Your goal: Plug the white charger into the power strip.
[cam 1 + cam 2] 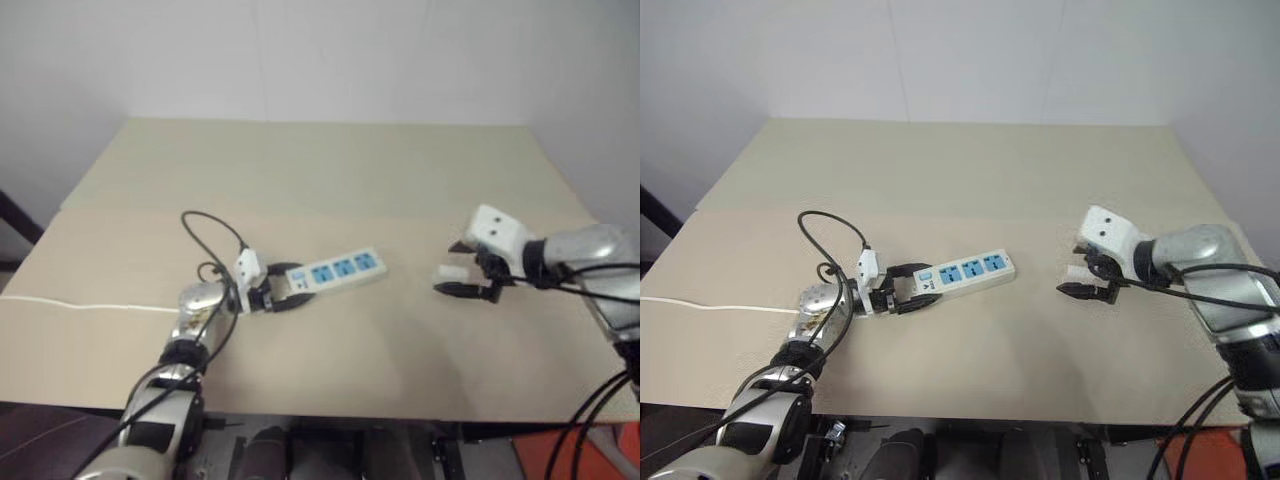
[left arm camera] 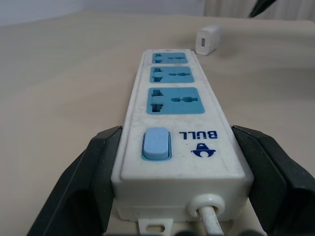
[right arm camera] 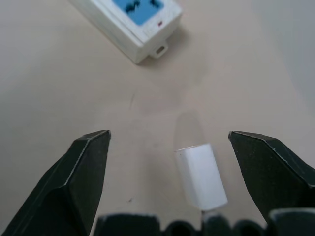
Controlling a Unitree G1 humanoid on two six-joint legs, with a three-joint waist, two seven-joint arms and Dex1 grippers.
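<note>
While the tabletop (image 1: 330, 380) lies broad before me, my left end effector (image 1: 902, 296) clamps the power strip (image 1: 335, 271) at its switch end; my right end effector (image 3: 170, 167), spread wide and empty, straddles the white charger (image 3: 201, 177), lying lengthwise between its fingers.

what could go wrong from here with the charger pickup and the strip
1. The white charger lies on the table between the open jaws of the right gripper, nearer one finger; closing off-centre could push or tip it rather than pinch it.
2. The left gripper clamps only the switch end of the power strip. Pressing a plug into the far sockets might pivot the strip.
3. The strip's thin white cord trails off the table's edge; a tug could shift it.
</note>
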